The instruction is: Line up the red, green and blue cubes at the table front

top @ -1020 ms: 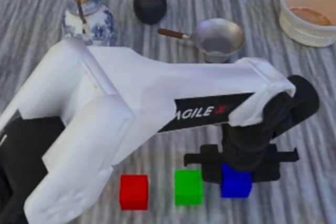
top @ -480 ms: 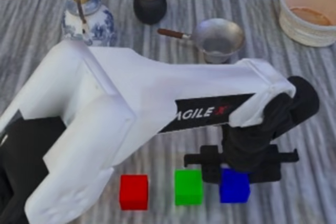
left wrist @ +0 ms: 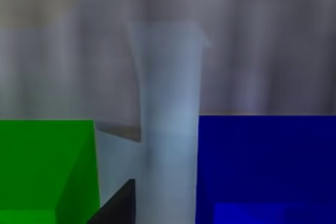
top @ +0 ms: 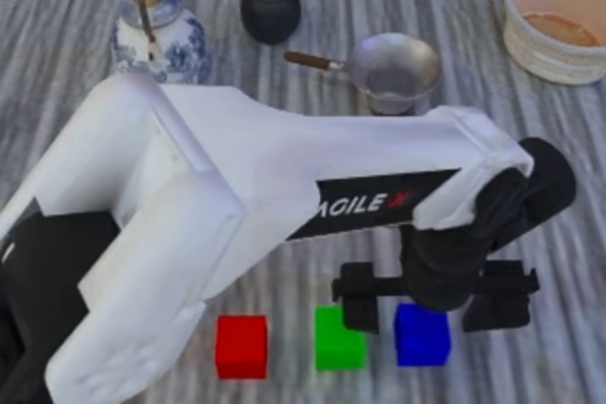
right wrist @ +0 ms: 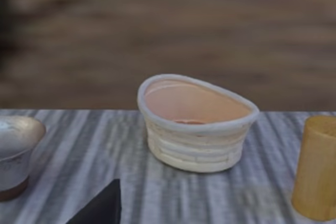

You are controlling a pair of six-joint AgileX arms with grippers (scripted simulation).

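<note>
Left gripper [top: 431, 298]: our fingers spread wide, holding nothing, above the blue cube [top: 421, 335].
Cubes: red cube [top: 240, 346], green cube [top: 339, 337], blue in a near-edge row on the bench [top: 568, 234].
Right gripper: we cannot tell.

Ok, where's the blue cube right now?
In the top view the blue cube sits at the table's front, right of centre, last in the row beside the green cube, between the open fingers of the left gripper.
</note>
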